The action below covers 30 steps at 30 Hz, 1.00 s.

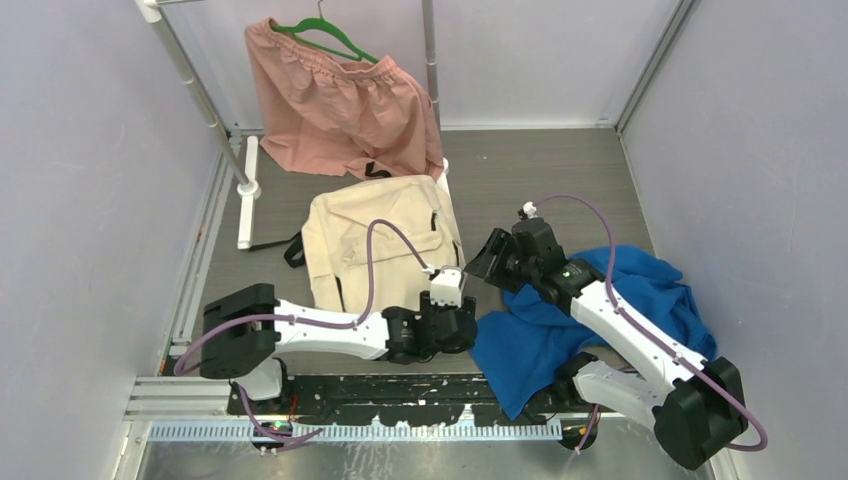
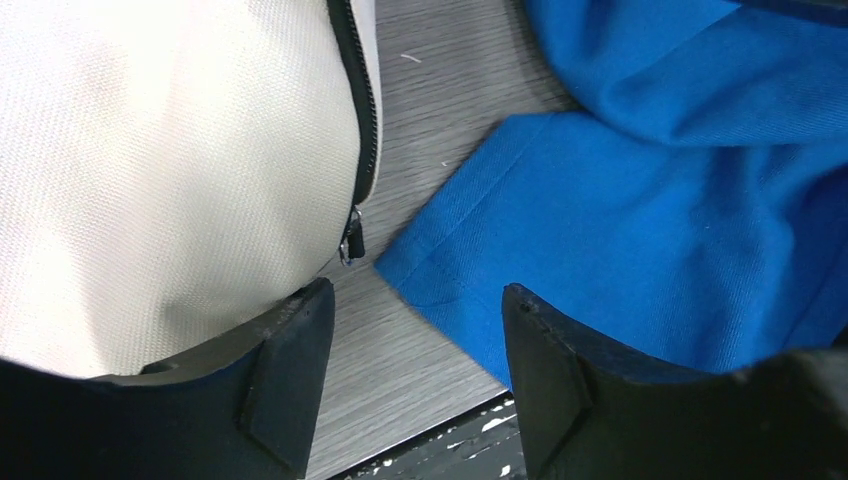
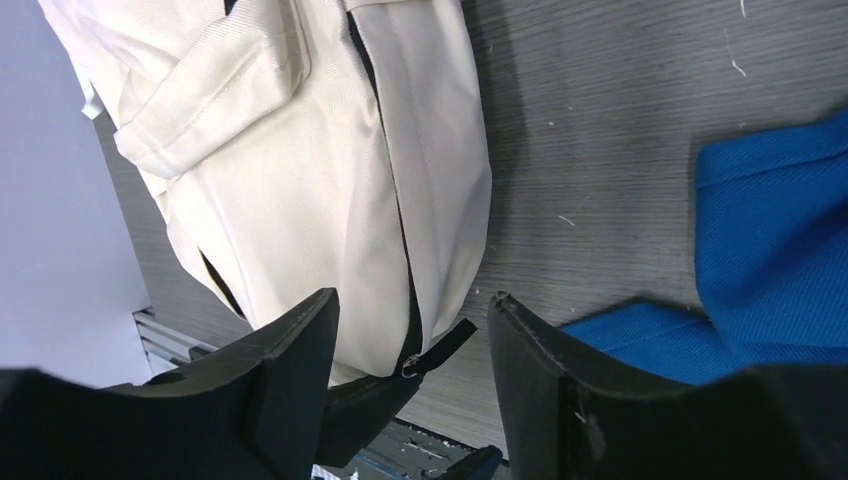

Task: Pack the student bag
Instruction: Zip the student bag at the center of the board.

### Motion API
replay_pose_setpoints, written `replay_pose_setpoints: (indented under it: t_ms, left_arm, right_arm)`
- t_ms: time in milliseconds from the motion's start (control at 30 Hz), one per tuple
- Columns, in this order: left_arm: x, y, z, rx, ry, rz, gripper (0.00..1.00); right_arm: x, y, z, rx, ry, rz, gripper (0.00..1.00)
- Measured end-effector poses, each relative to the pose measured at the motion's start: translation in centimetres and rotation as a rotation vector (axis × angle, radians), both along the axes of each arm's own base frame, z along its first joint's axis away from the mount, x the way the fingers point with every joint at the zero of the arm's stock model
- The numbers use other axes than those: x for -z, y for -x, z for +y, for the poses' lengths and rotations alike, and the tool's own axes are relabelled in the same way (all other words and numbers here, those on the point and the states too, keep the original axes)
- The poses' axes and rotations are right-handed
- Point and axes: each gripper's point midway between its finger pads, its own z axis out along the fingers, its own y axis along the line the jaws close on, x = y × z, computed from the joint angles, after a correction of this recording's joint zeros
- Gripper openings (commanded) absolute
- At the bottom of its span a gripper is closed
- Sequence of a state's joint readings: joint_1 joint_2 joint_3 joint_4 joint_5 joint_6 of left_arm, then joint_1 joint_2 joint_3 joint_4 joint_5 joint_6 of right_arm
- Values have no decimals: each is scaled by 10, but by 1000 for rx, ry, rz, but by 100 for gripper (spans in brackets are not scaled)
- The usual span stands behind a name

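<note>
On the grey table (image 1: pixel 560 180), the student bag (image 1: pixel 375 235) lies beside the spread left tool (image 2: pixel 412 295) and spread right tool (image 3: pixel 412 297).

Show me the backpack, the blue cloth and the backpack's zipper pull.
student bag (image 1: pixel 340 240), top view, middle of its cream front.
blue cloth (image 1: pixel 520 345), top view, its near left fold.
zipper pull (image 2: pixel 351 243), left wrist view, the metal tab.
</note>
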State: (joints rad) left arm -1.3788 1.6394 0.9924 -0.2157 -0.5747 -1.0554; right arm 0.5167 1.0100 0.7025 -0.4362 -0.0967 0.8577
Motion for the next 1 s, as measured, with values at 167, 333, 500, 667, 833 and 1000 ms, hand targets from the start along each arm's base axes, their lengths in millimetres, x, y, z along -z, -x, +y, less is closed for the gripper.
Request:
replay_pose_setpoints:
  t_ms: [167,333,500,667,833,1000]
  left_arm:
    - [-3,5,-3,-17,15,-73,63]
    - [-4,8,-2,-55,-26,-200,62]
    - [9,2,3,-107,-78,-272,56]
    - [19,-8,7,-165,-112,-330,50]
    - [17,-15,4,-209,-106,-377,37]
    - [10,-21,6,-249,-85,-406,2]
  right_arm:
    - [0,1,-4,12,-20,16,65]
    - [-7,-1,-12,30,-33,-5,66]
    - [-13,2,-16,26,-37,-18,66]
    - [-19,7,-18,21,-49,-33,66]
    - [-21,10,-19,14,-47,-36,66]
    - [-20,11,-19,6,-45,-37,66]
